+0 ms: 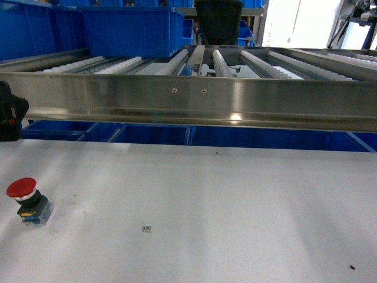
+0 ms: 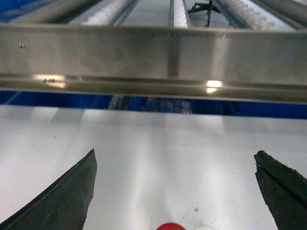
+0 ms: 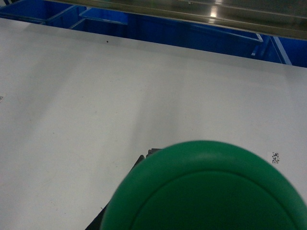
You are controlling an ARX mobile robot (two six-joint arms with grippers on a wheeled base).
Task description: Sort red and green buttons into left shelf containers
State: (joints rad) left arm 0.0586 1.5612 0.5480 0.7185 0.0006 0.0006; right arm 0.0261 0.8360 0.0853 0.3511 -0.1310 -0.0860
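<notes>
The red button (image 1: 26,200) stands upright on the white table (image 1: 224,206) at the front left. In the left wrist view only its cap (image 2: 170,226) shows, at the bottom edge. My left gripper (image 2: 175,153) hangs open above the table just beyond it, holding nothing. The green button's cap (image 3: 206,191) fills the bottom of the right wrist view, held up off the table in my right gripper (image 3: 204,206). Only a dark finger (image 3: 138,165) shows beside the cap. Two large blue bins (image 1: 132,29) (image 1: 23,32) sit on the roller shelf at the back left.
A steel shelf rail (image 1: 194,97) runs across the far edge of the table, with rollers (image 1: 224,62) behind it. More blue trays (image 1: 159,134) lie beneath the rail. A black part of the left arm (image 1: 9,115) shows at the left edge.
</notes>
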